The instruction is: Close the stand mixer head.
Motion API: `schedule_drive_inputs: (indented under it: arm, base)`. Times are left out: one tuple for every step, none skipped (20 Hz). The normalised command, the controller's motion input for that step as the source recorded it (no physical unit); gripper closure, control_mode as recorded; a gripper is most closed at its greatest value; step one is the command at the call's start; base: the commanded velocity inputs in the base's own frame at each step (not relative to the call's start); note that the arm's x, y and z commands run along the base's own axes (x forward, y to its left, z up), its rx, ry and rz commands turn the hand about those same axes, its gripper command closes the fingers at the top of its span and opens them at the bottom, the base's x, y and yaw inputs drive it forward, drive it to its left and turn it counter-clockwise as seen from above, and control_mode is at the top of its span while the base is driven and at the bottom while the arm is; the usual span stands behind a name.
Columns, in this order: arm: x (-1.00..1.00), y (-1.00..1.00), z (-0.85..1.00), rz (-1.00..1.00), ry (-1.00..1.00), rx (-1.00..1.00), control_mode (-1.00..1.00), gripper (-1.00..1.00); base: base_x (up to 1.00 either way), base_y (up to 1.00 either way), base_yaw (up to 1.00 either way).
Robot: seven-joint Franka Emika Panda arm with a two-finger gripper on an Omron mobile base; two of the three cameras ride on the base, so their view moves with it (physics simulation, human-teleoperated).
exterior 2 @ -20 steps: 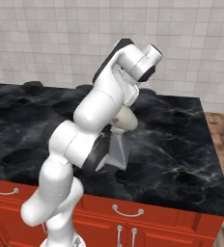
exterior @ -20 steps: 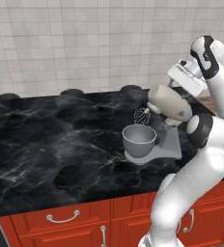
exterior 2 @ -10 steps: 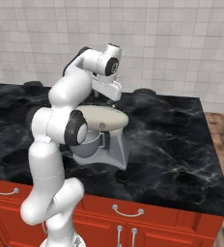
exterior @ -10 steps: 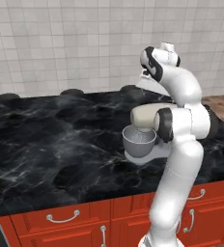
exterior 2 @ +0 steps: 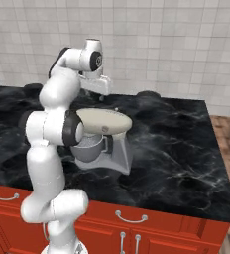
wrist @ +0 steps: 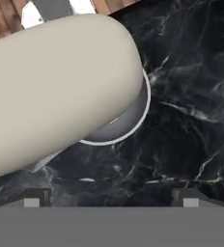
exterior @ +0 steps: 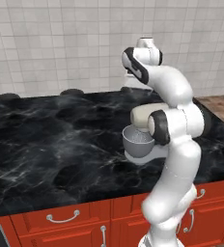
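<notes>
Hand view: we find the gripper spread wide, fingertips holding and touching nothing, looking down on the mixer head. That head lies level over the bowl on the counter. We see the arm arched above it, hand clear.

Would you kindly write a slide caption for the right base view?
Mixer head lying level over the bowl on the black counter, with the gripper raised above it.
</notes>
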Motion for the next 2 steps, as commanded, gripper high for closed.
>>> schedule_drive_inputs:
  arm:
    - [0.0,0.0,0.0,0.0,0.0,0.0,-1.0,-1.0]
    - [0.0,0.0,0.0,0.0,0.0,0.0,-1.0,-1.0]
  base:
    - [0.0,0.0,0.0]
    - [0.0,0.0,0.0]
